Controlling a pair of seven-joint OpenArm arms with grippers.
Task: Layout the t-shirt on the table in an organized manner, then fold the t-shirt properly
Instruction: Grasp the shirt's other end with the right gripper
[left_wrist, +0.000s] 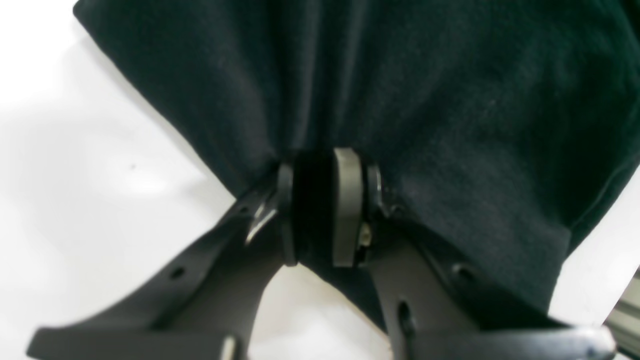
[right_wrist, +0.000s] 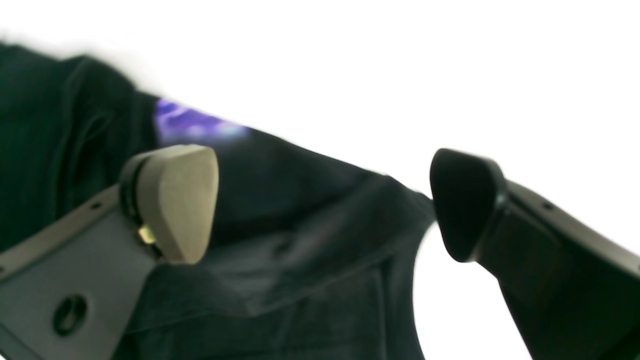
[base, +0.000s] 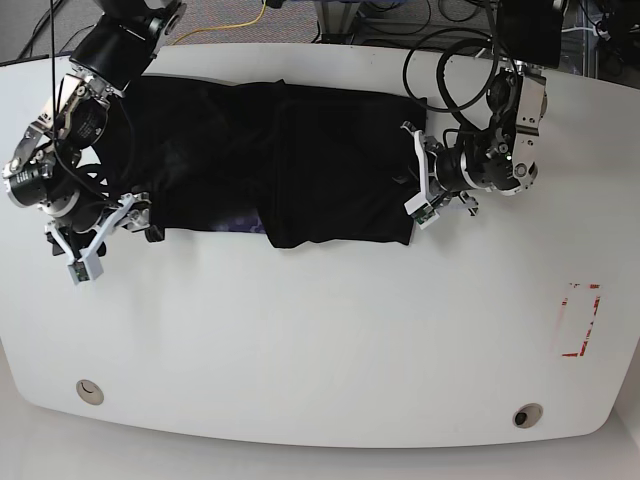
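The black t-shirt (base: 280, 160) lies spread across the far half of the white table (base: 300, 350), with folds running through its middle. A bit of purple print (right_wrist: 195, 122) shows at its near left edge. My left gripper (base: 408, 182) is at the shirt's right edge. In the left wrist view, the left gripper (left_wrist: 316, 167) is shut on a bunched fold of the black t-shirt (left_wrist: 425, 100). My right gripper (base: 150, 226) is at the shirt's near left corner. The right wrist view shows it (right_wrist: 320, 200) open, with the cloth (right_wrist: 310, 260) under and between its pads.
A red rectangle marking (base: 580, 320) sits at the table's right side. Two round grommet holes (base: 89, 391) (base: 527, 415) are near the front edge. Black cables (base: 450, 80) coil at the back right beside the left arm.
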